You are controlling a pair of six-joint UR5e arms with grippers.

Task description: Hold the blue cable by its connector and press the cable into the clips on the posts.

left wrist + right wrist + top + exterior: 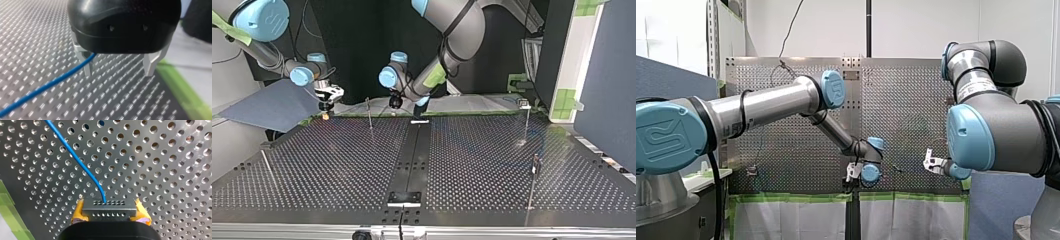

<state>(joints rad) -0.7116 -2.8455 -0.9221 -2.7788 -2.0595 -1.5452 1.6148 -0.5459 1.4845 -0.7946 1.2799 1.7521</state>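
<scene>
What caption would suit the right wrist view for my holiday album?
Yellow-padded jaws clamp the grey connector, its blue cable trailing across the perforated table.

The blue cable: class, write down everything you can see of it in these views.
The blue cable is thin and smooth, seemingly plastic-sheathed. In the right wrist view it curves over the perforated table and enters a grey connector with rows of small holes, clamped between the yellow pads of my right gripper. In the left wrist view it runs out from under my open left gripper, close beside one metal finger, not pinched. No clip shows on it.
</scene>
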